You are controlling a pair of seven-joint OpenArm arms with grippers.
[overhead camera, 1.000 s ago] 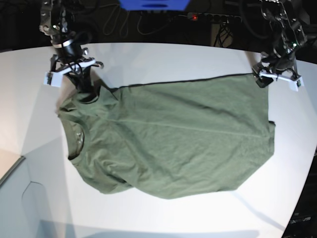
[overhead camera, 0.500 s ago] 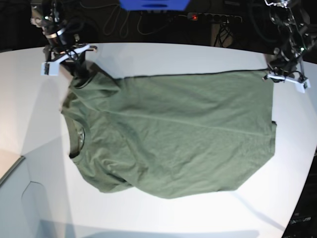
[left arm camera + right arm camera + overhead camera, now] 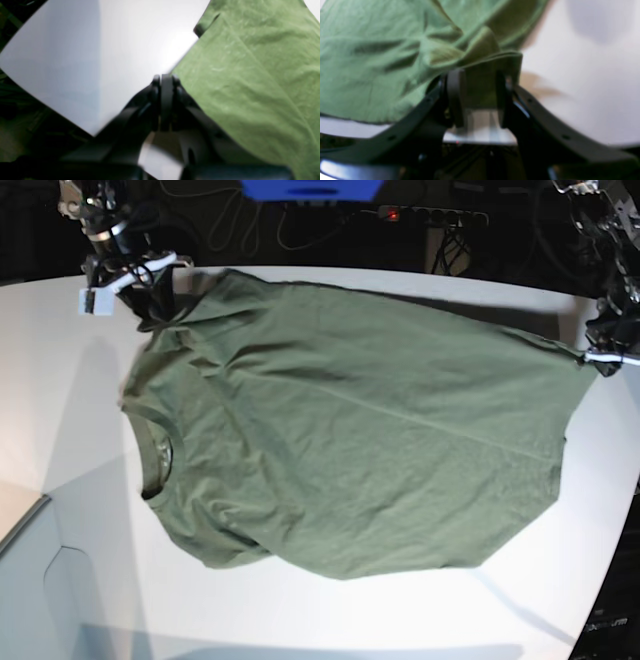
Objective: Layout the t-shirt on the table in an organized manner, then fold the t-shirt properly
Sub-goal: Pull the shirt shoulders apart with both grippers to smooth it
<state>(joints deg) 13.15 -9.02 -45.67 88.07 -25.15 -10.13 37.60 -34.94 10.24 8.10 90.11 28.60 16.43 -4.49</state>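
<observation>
One olive-green t-shirt (image 3: 350,430) lies spread across the one white table (image 3: 300,610), collar toward the base view's left side and hem toward its right. Its far edge is lifted off the tabletop between two arms, casting a dark shadow behind it, while the near part rests flat with wrinkles.

The left gripper (image 3: 165,80), at the base view's right edge (image 3: 605,355), has its two jaws pressed together on the hem corner of the shirt; in the left wrist view the black fingers meet with no gap and the green cloth (image 3: 250,75) runs away from them to the right, the white table (image 3: 100,50) on the other side.

The right gripper (image 3: 476,82), at the base view's upper left (image 3: 130,275), has its two jaws standing apart, with a fold of the sleeve or shoulder fabric (image 3: 395,62) lying between them. Whether the pads press the cloth cannot be told; the picture is blurred.

One power strip (image 3: 430,216) with a red light and several cables lie behind the table.
</observation>
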